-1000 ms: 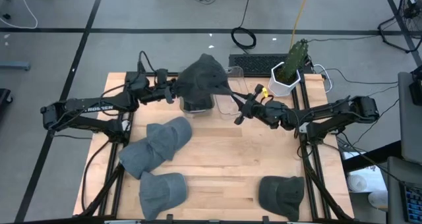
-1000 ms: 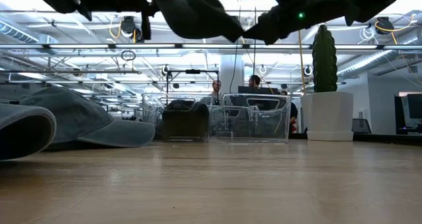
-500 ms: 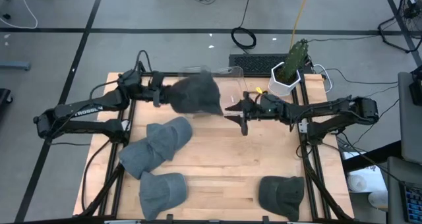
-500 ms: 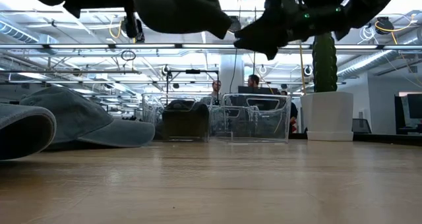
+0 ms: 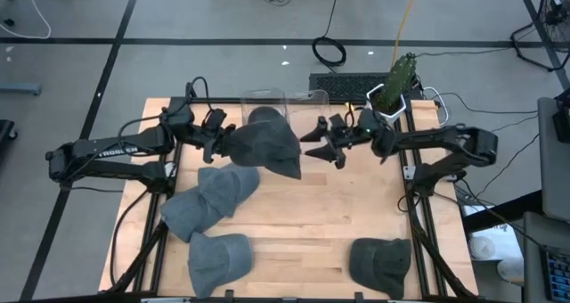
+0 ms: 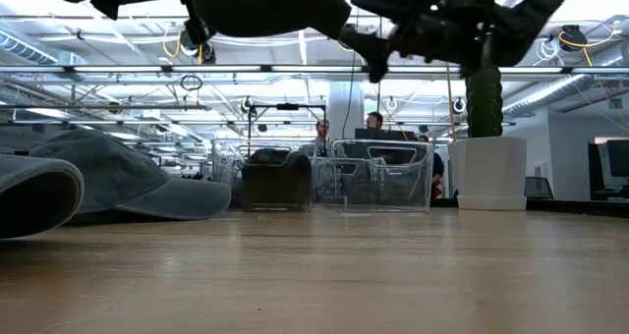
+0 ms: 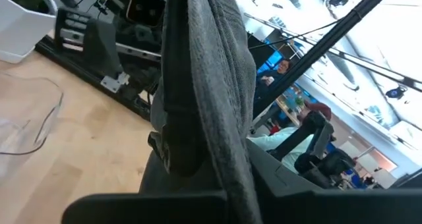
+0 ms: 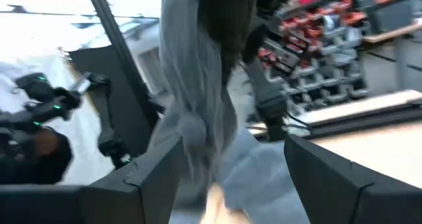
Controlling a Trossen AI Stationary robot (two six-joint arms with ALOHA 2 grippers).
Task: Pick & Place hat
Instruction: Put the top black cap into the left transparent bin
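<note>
Left claw [image 5: 216, 139]: pinching grey cap [image 5: 265, 143], raised above surface [image 5: 312, 223] | Right claw [image 5: 313, 143]: spread, beside cap, apart.

Grey floor [image 5: 178, 18] crossed by dark seams, black cables [image 5: 328, 50] coiled behind the table, bright open workshop with ceiling pipes [image 6: 118, 71], people at monitors [image 6: 378, 130] far back
</note>
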